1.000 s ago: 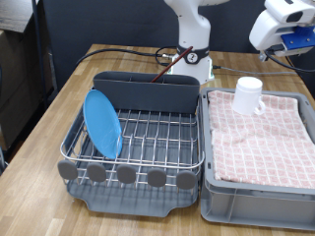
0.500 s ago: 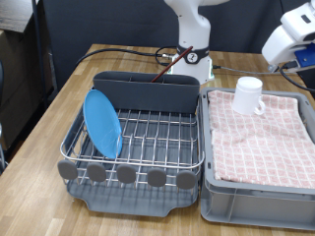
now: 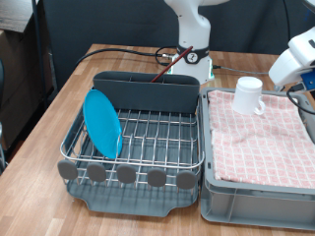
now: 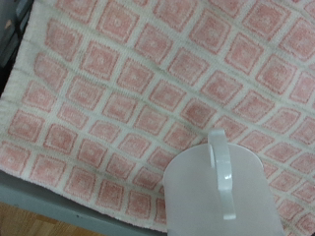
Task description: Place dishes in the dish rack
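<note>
The wooden surface carries two large things side by side: the silver wire dish rack on the exterior view's left and a grey bin on its right, lined with a pink checked cloth.

In the rack, the light-blue plate already stands on edge in the wires at the rack's left side. The reddish-brown wooden spoon sticks up out of the dark grey utensil caddy at the back of the rack. So two of the three dishes look to be racked.

The small white cup is the one left out. It sits on the cloth, near the bin's far left corner in the exterior view. The wrist view looks down on it, with its handle showing as a pale strip across the body.

The step in hand appears to be the cup. The arm's white housing shows at the exterior view's right edge, above and just to the right of the cup. Taking the cup would call for the fingers to straddle its wall or rim without catching the cloth.

The claw itself shows in neither view, so whether its fingers are apart or together cannot be told, and nothing is seen held.
</note>
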Controlling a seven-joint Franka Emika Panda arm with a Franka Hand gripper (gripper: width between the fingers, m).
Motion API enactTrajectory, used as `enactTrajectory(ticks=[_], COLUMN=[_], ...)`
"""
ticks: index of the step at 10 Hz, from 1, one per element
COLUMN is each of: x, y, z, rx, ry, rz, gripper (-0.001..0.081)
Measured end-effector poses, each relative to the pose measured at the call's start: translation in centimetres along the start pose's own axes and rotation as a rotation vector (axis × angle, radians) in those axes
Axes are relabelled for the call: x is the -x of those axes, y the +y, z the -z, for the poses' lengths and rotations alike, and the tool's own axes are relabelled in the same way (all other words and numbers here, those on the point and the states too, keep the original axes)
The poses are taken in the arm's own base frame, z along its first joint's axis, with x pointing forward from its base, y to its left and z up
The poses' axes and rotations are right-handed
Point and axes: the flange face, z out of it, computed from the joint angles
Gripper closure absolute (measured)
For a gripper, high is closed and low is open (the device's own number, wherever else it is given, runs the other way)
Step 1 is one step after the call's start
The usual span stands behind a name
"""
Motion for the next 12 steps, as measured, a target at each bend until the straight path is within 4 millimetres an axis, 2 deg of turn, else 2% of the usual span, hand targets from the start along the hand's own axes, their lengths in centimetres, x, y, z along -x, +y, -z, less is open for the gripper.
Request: enactTrajectory(ticks=[4, 12], x=[-0.3, 0.9], y=[-0.6, 0.6], z=[-2.5, -7.4], rx=[0.019, 0.07], ry=[-0.011, 0.016], rz=[0.008, 0.056], gripper=[0.0003, 0.0003])
